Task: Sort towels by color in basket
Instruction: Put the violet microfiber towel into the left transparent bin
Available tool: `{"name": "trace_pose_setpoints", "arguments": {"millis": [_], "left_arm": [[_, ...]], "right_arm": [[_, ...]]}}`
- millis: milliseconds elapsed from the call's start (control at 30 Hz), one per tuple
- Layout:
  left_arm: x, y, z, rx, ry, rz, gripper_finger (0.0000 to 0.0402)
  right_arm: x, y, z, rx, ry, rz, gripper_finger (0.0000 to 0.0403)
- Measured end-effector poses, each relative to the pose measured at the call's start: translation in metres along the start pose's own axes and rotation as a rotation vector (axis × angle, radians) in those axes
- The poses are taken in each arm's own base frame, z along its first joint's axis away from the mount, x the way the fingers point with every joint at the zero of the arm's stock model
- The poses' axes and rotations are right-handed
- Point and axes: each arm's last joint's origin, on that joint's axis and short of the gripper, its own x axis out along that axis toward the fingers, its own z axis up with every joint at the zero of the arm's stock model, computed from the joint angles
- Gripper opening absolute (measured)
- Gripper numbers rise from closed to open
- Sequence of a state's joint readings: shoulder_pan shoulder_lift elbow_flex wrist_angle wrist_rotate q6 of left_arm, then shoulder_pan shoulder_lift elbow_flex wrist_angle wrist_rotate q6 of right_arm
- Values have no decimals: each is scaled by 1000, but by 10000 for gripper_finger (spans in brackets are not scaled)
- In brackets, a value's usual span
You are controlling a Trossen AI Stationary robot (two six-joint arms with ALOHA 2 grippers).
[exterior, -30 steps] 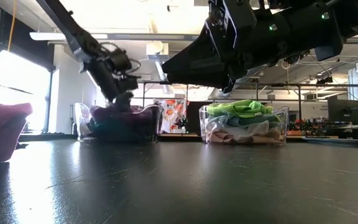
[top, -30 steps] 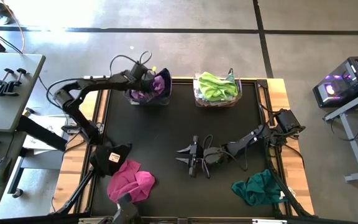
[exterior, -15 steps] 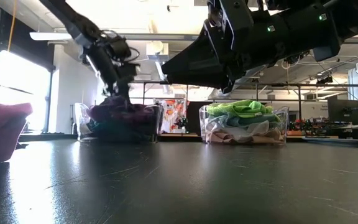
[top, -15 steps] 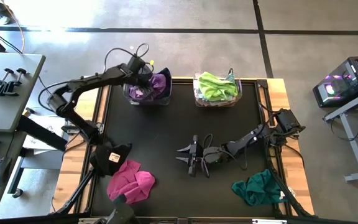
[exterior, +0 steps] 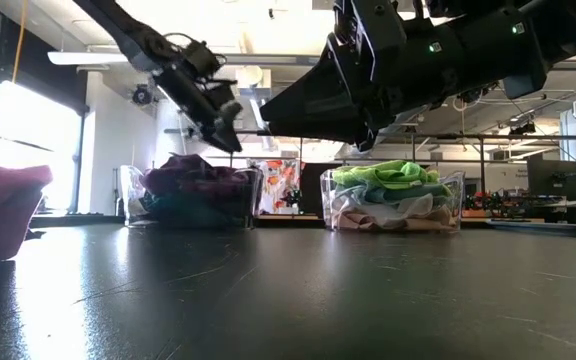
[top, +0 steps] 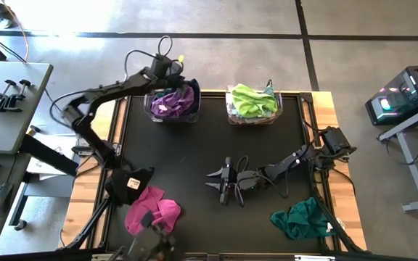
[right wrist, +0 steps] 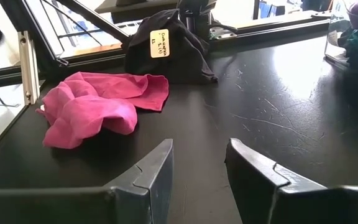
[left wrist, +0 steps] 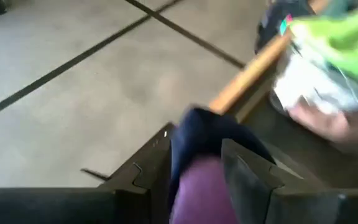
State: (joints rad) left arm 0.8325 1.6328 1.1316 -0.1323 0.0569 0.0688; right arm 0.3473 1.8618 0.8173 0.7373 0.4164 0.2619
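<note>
While left end effector (top: 174,70) gapes empty, two baskets (top: 170,104), two loose towels (top: 153,211), right end effector (top: 218,182) open

robotics lab, concrete floor (top: 216,43), workbenches (top: 9,101)

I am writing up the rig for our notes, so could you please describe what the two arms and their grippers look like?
Both arms are dark and slim-linked. The left arm trails looped black cables near its wrist. The right arm also carries black cable, with small green lights on its body in the low view. The right gripper has two dark grey, angular, wedge-like fingers, as does the left gripper.
</note>
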Motion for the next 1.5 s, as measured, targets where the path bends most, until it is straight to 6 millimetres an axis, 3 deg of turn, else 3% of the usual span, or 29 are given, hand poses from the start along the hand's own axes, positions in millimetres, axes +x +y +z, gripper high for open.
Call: {"name": "trace_pose_setpoints", "arguments": {"millis": [167, 300, 500, 800, 1233, 1367, 1500], "left_arm": [[40, 6, -11, -120, -48, 46, 108], [54, 7, -19, -126, -32, 4, 94], [49, -3, -20, -33, 1, -166, 79], [48, -7, -34, 78, 149, -106, 74], [83, -1, -66, 68, 279, -29, 74], [73, -4, -61, 85, 286, -16, 74], [50, -5, -42, 102, 269, -6, 74]], "right_arm": [[0, 0, -1, -5, 11, -2, 138], [0, -1, -2, 1, 21, -6, 138], [0, -1, -2, 9, 25, -7, 138], [0, -1, -3, 14, 28, -8, 138], [0, -1, -3, 11, 33, -9, 138], [0, -1, -3, 11, 34, -9, 138], [0, -1, -3, 11, 33, -10, 138]]}}
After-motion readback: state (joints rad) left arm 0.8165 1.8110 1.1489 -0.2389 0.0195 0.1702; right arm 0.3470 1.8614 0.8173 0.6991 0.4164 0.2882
